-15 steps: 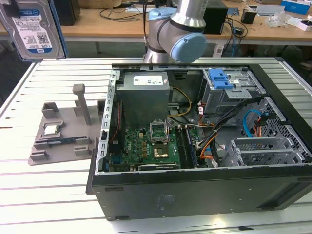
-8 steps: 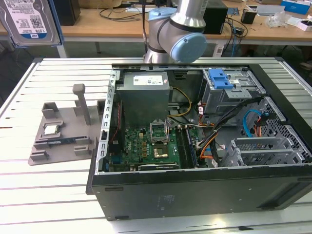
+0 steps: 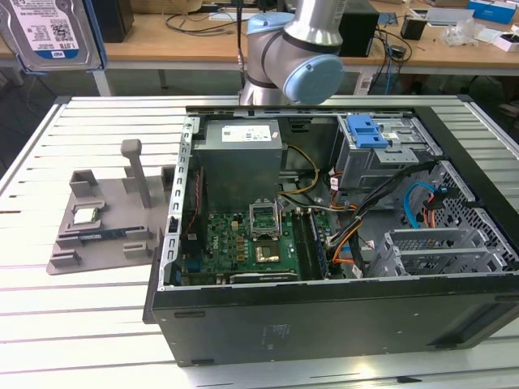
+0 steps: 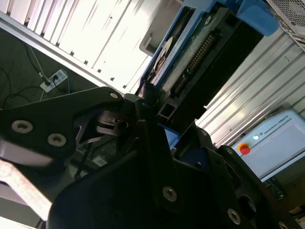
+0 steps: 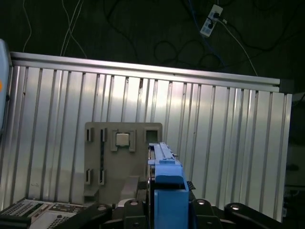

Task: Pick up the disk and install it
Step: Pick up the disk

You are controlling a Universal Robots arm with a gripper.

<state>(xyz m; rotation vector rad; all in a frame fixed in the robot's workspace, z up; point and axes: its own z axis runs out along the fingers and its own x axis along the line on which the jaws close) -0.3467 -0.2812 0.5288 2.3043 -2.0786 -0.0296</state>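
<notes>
The disk, a silver hard drive with a blue-and-white label in a blue bracket, hangs high in the air at the exterior view's upper left, above the slatted table. In the first wrist view I see the disk edge-on, its blue bracket rising from between the black gripper parts. The second wrist view shows the disk with its green circuit board and connector pins, and my gripper shut on its end.
An open computer case lies on the table, with a drive cage topped by a blue latch at its far right. A grey fixture holding a small silver chip sits at the exterior view's left, also under the disk as the grey fixture.
</notes>
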